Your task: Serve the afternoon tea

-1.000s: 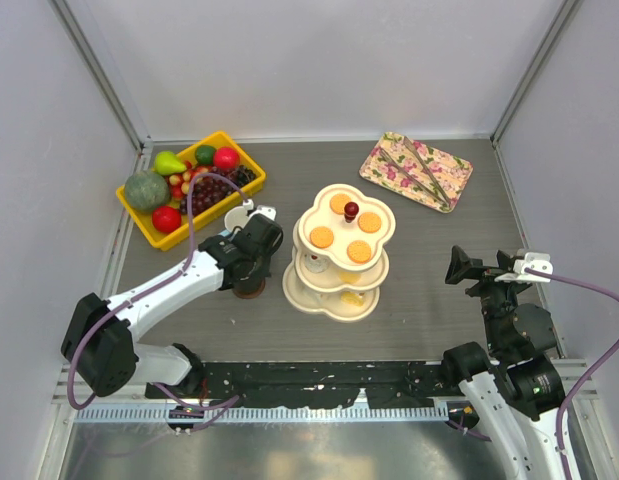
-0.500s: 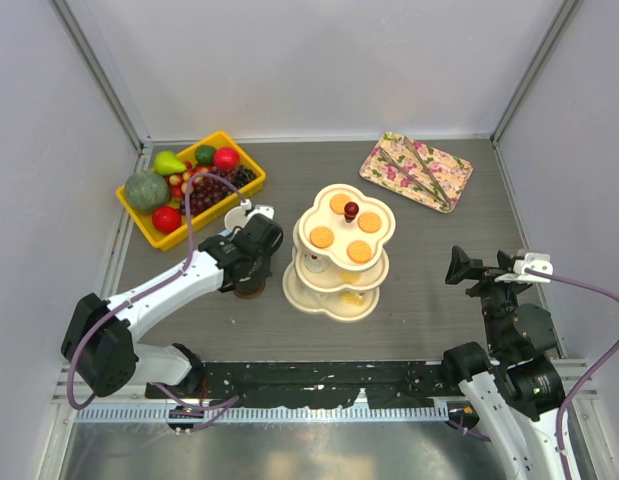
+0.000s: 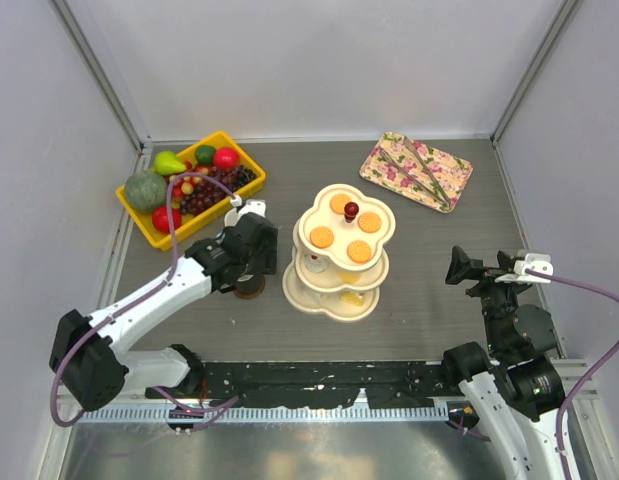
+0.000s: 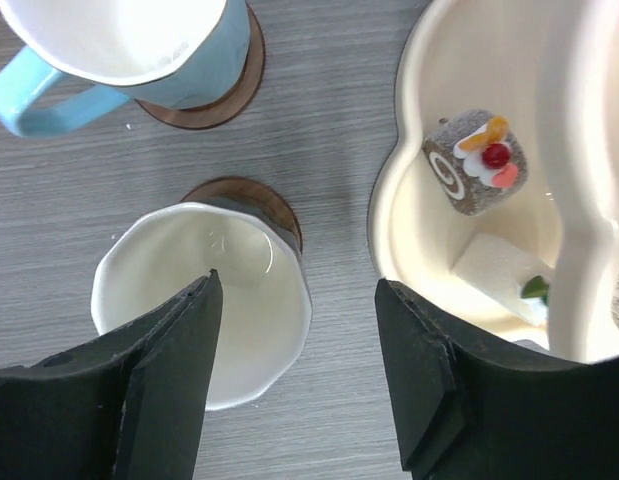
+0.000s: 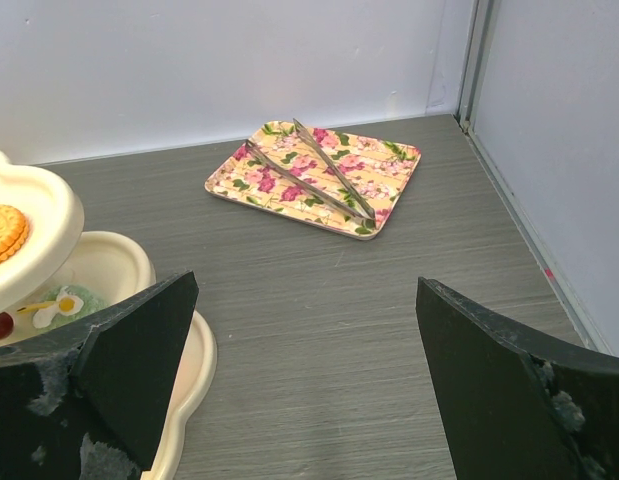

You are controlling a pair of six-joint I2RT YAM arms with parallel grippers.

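Watching from the side here: the left tool point(image 4: 297, 300) hangs straight over the dark mug point(image 4: 251, 300), jaws spread wide, nothing in them. The mug stands upright on its brown coaster point(image 4: 251, 196), mouth up, and sits off towards one finger rather than centred. That finger looks to be over the mug's mouth and the other outside, so the near wall is what lies in the gap. I can't see a handle on it. Crowding it: the pale blue mug point(image 4: 139, 50) just beyond on its own coaster point(image 4: 234, 95), and the cream three-tier stand point(image 4: 389, 200) close on the other side, which I'd guess is the thing to avoid bumping. The right tool point(image 5: 307, 280) is well apart, high above the table, also gaping and empty, so left is clearly nearer.
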